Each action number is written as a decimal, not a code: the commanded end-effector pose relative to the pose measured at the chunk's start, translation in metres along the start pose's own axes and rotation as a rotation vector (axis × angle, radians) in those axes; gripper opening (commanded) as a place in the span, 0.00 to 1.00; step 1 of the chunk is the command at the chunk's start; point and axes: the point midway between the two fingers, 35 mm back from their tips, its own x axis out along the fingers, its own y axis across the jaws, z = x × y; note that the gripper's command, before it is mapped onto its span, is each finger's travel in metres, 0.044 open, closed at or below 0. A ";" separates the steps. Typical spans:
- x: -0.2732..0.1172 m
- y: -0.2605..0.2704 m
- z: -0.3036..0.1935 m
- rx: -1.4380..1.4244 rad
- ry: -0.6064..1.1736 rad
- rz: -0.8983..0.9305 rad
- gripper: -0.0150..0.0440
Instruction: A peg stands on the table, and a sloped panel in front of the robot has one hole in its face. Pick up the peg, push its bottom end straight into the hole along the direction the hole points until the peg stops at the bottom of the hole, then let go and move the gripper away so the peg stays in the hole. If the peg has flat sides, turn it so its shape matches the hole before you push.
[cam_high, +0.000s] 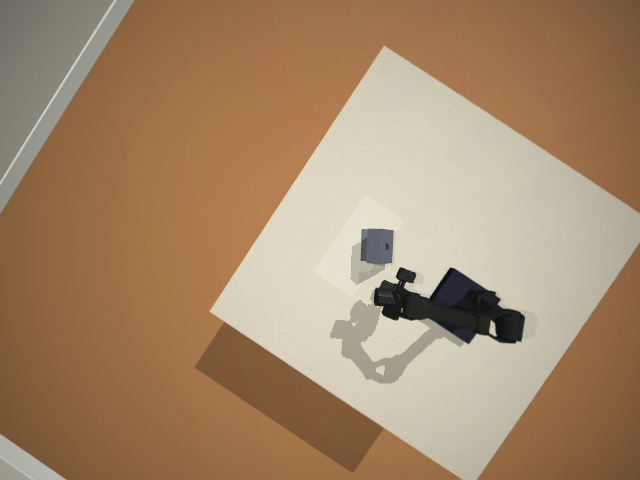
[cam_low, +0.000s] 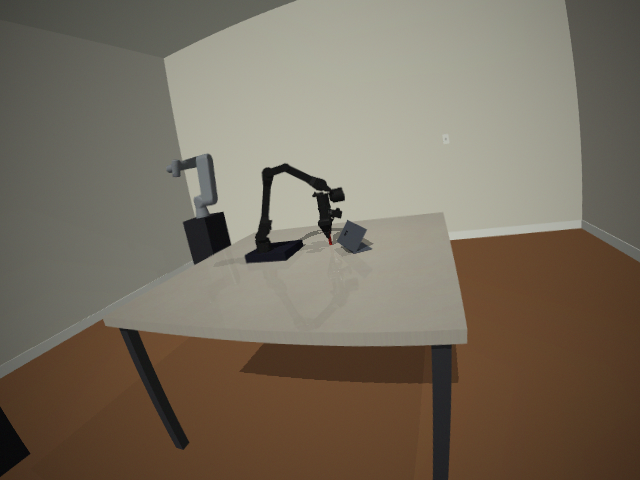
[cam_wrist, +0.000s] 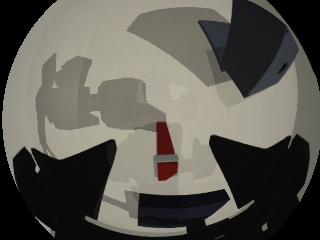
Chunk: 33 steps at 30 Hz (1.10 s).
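The red peg (cam_low: 330, 242) (cam_wrist: 165, 142) stands upright on the table, with a grey band around it near its top. My gripper (cam_low: 328, 237) (cam_wrist: 163, 143) is open and points down over the peg. In the wrist view the peg lies between the two spread fingers, with a gap on each side. In the top view the arm hides the peg. The blue-grey sloped panel (cam_high: 373, 248) (cam_low: 355, 237) (cam_wrist: 256, 47) stands close by, beyond the peg as seen from the base. Its small dark hole (cam_high: 386, 246) (cam_low: 345, 233) (cam_wrist: 283, 67) faces the robot's side; its exact shape is too small to tell.
The dark base plate (cam_high: 450, 284) (cam_low: 283, 252) (cam_wrist: 175, 209) of the arm is on the table (cam_high: 392, 103) (cam_low: 392, 299). The panel block is the nearest obstacle to the gripper. A grey robot arm (cam_low: 206, 178) on a black stand is behind the table in the exterior view.
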 end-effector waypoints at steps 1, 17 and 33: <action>0.006 0.001 -0.001 0.007 0.000 0.005 1.00; 0.003 0.000 0.000 0.000 0.001 0.000 0.33; -0.001 0.000 0.000 0.000 0.001 0.000 0.25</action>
